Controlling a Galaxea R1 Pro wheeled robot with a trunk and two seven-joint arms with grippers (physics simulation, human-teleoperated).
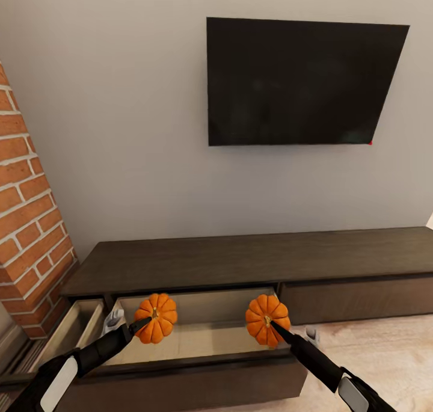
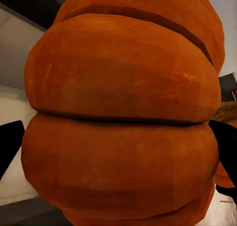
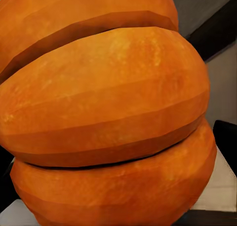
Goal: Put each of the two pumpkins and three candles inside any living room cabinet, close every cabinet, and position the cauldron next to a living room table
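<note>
Two bright-orange ribbed pumpkins hang over an open drawer of the long dark-brown cabinet [image 1: 252, 258]. My left gripper [image 1: 146, 323] is shut on the left pumpkin [image 1: 157, 316], whose ribs press close to the left wrist camera [image 2: 123, 122]. On the other side, the right pumpkin [image 1: 266, 317] sits in my shut right gripper [image 1: 275, 326] and looms large in the right wrist view [image 3: 108, 117]. Both pumpkins are above the drawer's pale tan inside [image 1: 192, 340]. The candles, cauldron and table are out of view.
A second, smaller drawer [image 1: 75, 331] stands open at the far left beside a red brick wall [image 1: 27, 219]. A black TV [image 1: 300, 81] hangs on the grey wall above the cabinet. Pale wood floor [image 1: 385, 352] lies at the right.
</note>
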